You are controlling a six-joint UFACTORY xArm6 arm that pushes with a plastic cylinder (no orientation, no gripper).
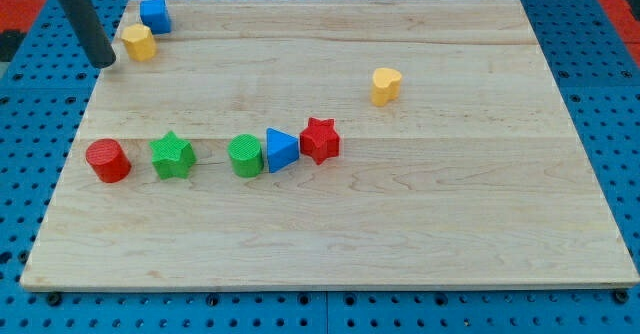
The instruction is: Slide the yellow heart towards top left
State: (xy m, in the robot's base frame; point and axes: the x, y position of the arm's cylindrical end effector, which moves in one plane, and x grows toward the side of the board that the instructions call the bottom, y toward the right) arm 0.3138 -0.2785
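Tool rod upright, my tip [104, 64] top left, far from yellow heart [386, 85]; no jaws.

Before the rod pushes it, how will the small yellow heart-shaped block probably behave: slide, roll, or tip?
The small yellow heart-shaped block looks squat and flat-based, so it probably slides, not rolls. The smooth wooden board suggests easy sliding. An off-centre push may turn it. My tip is far away, at the view's left.
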